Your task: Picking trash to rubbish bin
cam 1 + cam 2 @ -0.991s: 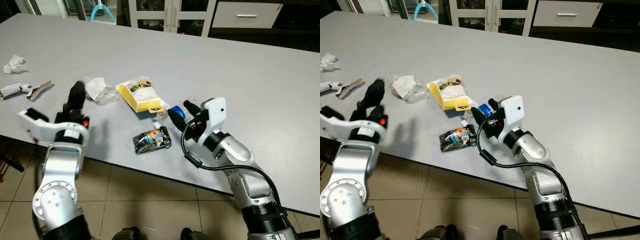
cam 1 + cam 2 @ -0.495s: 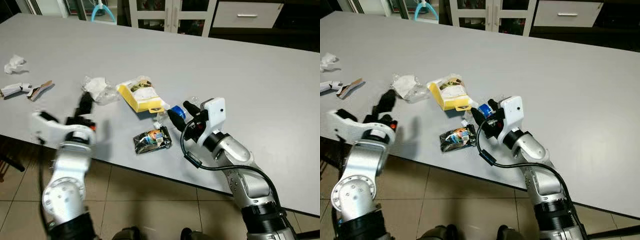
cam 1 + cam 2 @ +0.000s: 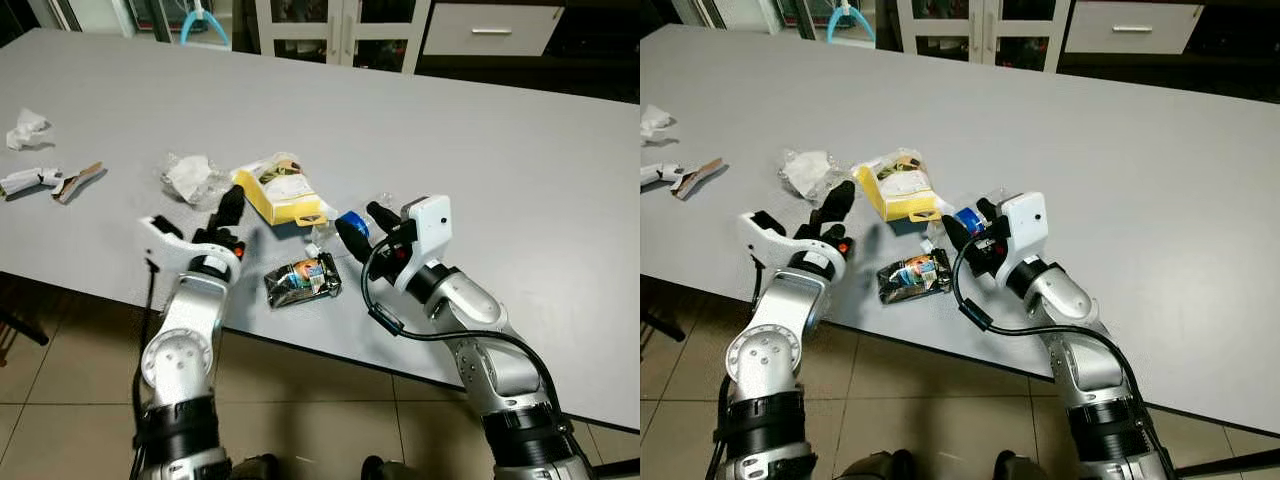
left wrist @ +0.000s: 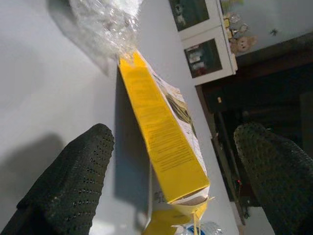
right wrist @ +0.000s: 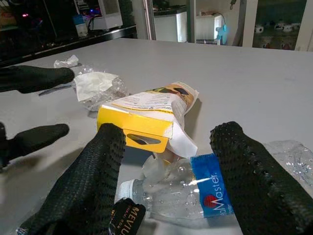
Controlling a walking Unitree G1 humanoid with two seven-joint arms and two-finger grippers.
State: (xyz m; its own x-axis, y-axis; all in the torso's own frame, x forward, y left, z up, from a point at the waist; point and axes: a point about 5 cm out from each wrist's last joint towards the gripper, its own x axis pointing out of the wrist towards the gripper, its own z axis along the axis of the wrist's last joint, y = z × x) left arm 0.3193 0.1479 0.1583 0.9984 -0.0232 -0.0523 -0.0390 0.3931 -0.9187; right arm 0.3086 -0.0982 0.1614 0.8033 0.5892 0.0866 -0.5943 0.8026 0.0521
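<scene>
1. Two tools were over the near part of the grey tabletop (image 3: pixel 480 130), both w/ fingers spread and gripping nothing.
2. Left tool (image 3: pixel 227 210) hovered low just beside the yellow carton (image 3: pixel 280 193); in the left wrist view the carton's long yellow side (image 4: pixel 164 142) lay between the two black fingers (image 4: pixel 73 181), not touched.
3. Right tool (image 3: pixel 358 228) sat at the crushed clear bottle (image 3: pixel 350 222), one, w/ a blue label; in the right wrist view the bottle (image 5: pixel 190 188) lay on the tabletop between the fingers (image 5: pixel 93 181), untouched as far as I could tell.
4. One dark cigarette pack lay flat near the tabletop's front edge, between the two arms, apart from both tools.
5. One crumpled clear plastic bag (image 3: pixel 190 177) w/ white paper inside lay to the carton's left, touching or almost touching its corner.
6. Further left, well apart from the rest: one white crumpled tissue (image 3: pixel 26 128), one white scrap (image 3: pixel 24 180) and one brown strip (image 3: pixel 80 180), the last two just beside each other.
7. Count of trash pieces on the tabletop: seven, though a small pale bit by the bottle's neck was too blurred to name.
</scene>
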